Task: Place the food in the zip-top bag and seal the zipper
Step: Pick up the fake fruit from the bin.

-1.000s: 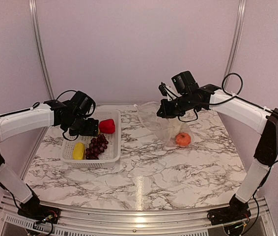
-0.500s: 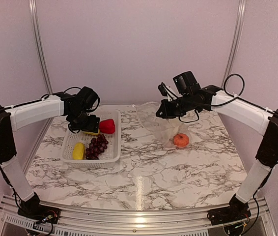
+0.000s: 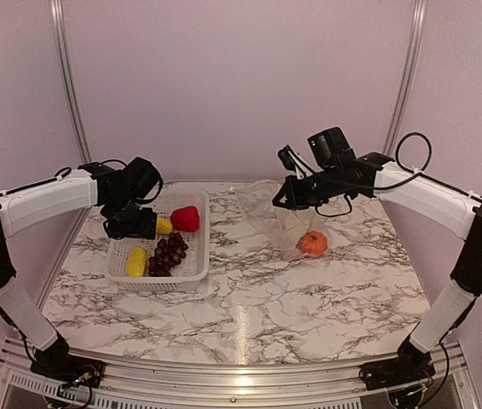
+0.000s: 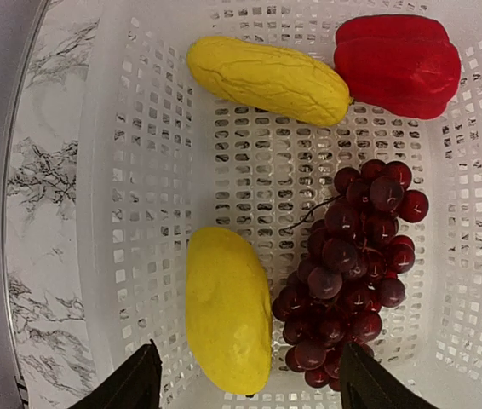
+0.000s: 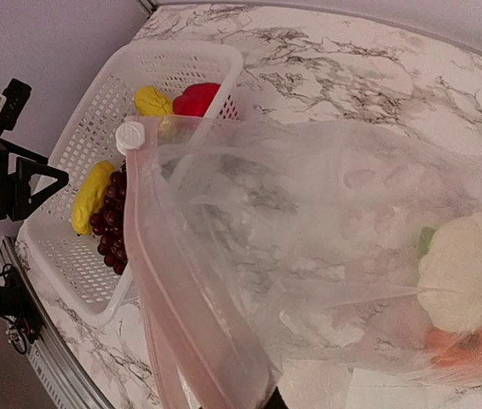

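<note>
The white slotted basket (image 3: 192,266) holds a dark purple grape bunch (image 4: 356,273), a red pepper (image 4: 398,64), a long yellow piece (image 4: 266,78) and a plump yellow piece (image 4: 224,307). My left gripper (image 4: 249,392) is open and empty, hovering above the plump yellow piece and the grapes; it also shows in the top view (image 3: 134,226). My right gripper (image 3: 285,200) is shut on the mouth edge of the clear zip-top bag (image 5: 326,221) and holds it lifted open. The pink zipper strip (image 5: 181,290) and its white slider (image 5: 130,135) show. Inside the bag lie an orange fruit (image 3: 313,244) and a whitish piece (image 5: 471,273).
The basket stands at the table's left, close to the left edge and the wall rail (image 3: 71,94). The bag sits right of centre on the marble tabletop (image 3: 258,298). The right fingertips are mostly hidden behind the bag's plastic.
My left gripper has shifted a little left and lower over the basket. My right arm has drifted slightly right with the bag still held.
</note>
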Robot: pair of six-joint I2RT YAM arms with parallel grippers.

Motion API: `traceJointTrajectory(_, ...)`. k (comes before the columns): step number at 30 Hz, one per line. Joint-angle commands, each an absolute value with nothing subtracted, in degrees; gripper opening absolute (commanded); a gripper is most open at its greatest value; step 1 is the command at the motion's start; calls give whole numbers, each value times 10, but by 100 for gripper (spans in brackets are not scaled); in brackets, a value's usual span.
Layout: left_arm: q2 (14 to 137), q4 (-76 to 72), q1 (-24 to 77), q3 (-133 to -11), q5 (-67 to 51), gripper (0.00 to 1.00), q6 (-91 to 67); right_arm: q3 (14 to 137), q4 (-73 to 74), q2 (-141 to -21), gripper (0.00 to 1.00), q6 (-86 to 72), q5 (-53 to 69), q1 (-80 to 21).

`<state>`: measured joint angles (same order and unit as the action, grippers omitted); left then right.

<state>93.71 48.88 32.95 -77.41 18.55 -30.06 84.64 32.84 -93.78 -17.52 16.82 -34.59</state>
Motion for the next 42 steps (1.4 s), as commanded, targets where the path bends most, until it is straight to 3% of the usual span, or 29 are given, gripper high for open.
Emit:
traceJointTrajectory(1, 908, 527, 329, -737, 191, 72, -325, 838, 305, -919, 0, -180, 189, -341)
traceJointTrajectory(20, 953, 558, 329, -739, 201, 67, -326, 798, 275, -901, 0, -192, 210, -324)
traceJointTrajectory(42, 1070, 481, 328, -735, 212, 67, -345, 797, 274, -907, 0, -196, 216, -321)
